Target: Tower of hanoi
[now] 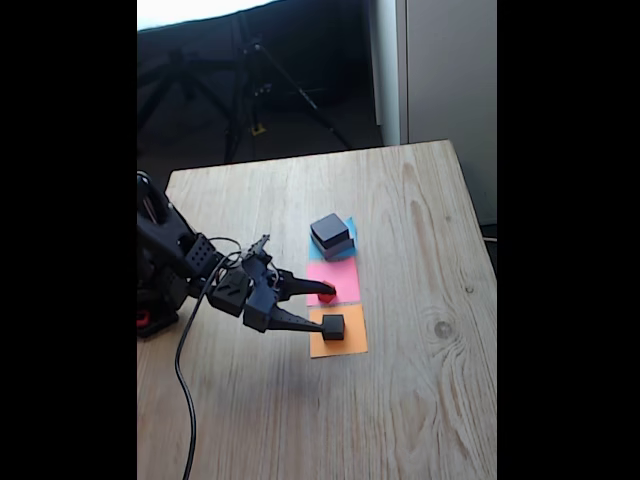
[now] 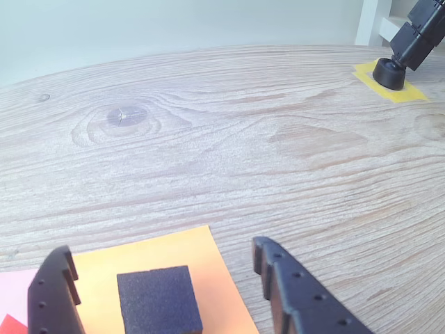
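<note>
On the blue paper [image 1: 346, 228] a medium black block [image 1: 328, 230] sits on the flat grey block [image 1: 340, 247]. The tiny red cube [image 1: 327, 297] rests on the pink paper [image 1: 340, 274]; its corner [image 2: 10, 325] shows at the wrist view's bottom left. The small black cube [image 1: 333, 326] [image 2: 160, 303] lies on the orange paper [image 1: 345, 343] [image 2: 163, 254]. My gripper [image 1: 327, 308] [image 2: 160, 250] is open. In the wrist view the black cube sits between the two fingers [image 2: 292, 292], closer to the left one, with gaps on both sides.
The wooden table [image 1: 420, 400] has bare room right of and in front of the papers. My arm's base [image 1: 155, 290] and its cable [image 1: 185, 400] are at the left edge. A tripod foot [image 2: 388, 73] stands on yellow tape at the far right of the wrist view.
</note>
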`<state>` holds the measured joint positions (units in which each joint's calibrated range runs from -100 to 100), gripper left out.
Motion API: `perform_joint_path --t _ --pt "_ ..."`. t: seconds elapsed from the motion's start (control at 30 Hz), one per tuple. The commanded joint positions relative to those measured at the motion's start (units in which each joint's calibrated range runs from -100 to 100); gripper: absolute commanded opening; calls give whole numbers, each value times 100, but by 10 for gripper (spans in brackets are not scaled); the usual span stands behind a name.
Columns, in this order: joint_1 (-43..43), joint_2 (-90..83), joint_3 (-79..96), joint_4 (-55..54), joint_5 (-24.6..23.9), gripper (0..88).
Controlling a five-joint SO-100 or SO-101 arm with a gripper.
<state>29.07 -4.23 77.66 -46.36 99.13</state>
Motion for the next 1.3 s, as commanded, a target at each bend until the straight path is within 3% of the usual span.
perform_joint_path --t 0.0,0.33,1.27 --pt "65 363 -21 -807 87 304" --pt "106 1256 -12 -1876 87 299" --pt "207 2656 -321 -3058 87 323"
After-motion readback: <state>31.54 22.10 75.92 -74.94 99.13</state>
